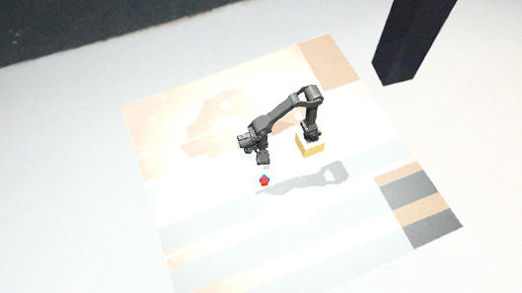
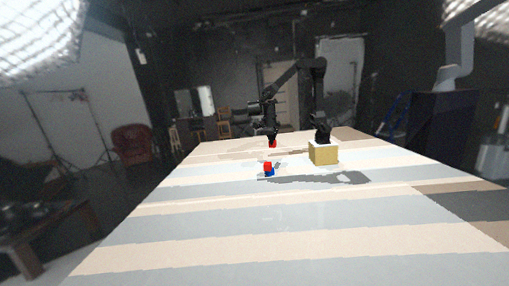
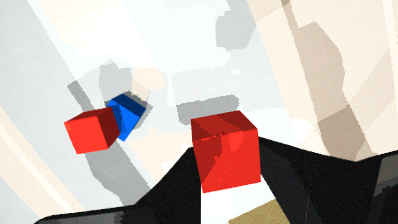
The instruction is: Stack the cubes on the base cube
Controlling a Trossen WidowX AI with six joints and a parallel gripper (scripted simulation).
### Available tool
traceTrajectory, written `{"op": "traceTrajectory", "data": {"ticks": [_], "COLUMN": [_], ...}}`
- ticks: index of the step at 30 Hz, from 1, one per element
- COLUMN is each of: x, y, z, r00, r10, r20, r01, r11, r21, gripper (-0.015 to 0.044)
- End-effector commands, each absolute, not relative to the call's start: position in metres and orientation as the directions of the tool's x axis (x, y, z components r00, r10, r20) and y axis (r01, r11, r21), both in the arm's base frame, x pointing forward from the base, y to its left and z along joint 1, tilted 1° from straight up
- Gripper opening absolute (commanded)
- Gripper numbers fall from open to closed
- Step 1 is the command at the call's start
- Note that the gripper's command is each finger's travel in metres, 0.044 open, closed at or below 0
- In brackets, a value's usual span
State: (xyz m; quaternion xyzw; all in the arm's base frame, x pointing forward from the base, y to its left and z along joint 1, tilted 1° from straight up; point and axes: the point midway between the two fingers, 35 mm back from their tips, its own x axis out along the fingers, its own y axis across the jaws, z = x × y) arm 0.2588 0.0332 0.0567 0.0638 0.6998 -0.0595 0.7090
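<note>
The blue base cube [image 1: 268, 180] [image 2: 270, 173] [image 3: 129, 121] sits on the table, partly hidden by one red cube [image 1: 263, 181] [image 2: 268, 166] [image 3: 87, 134]. That red cube looks level and rests on top of the blue cube, overhanging one corner. My gripper [image 2: 272, 140] [image 3: 223, 148] is shut on the other red cube [image 2: 273, 144] [image 3: 229, 162], holding it above the table, behind the blue cube as the exterior camera looks. In the top view the held cube is hidden by the gripper. The rest of the blue cube's top is hard to make out.
The arm's base stands on a yellow block [image 1: 314, 148] [image 2: 324, 153] [image 3: 262, 214], to the right of the cubes in the top and exterior views. The striped table [image 1: 234, 275] [image 2: 266, 244] carries the arm's shadows, one beside the stacked cubes. A dark post [image 1: 406, 40] shows at the upper right in the top view.
</note>
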Motion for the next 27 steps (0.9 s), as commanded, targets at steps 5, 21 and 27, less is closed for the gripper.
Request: {"op": "traceTrajectory", "data": {"ticks": [5,21,27], "x": [0.264,0.271,0.273], "y": [0.047,0.077,0.089], "z": [0.055,0.052,0.050], "r00": [0.012,0.013,0.013], "r10": [0.004,0.008,0.009], "r20": [-1.000,-1.000,-1.000], "r01": [-0.129,-0.705,-0.856], "r11": [0.992,0.709,0.517], "r21": [0.003,-0.004,-0.007], "gripper": [0.0105,0.0105,0.0105]}}
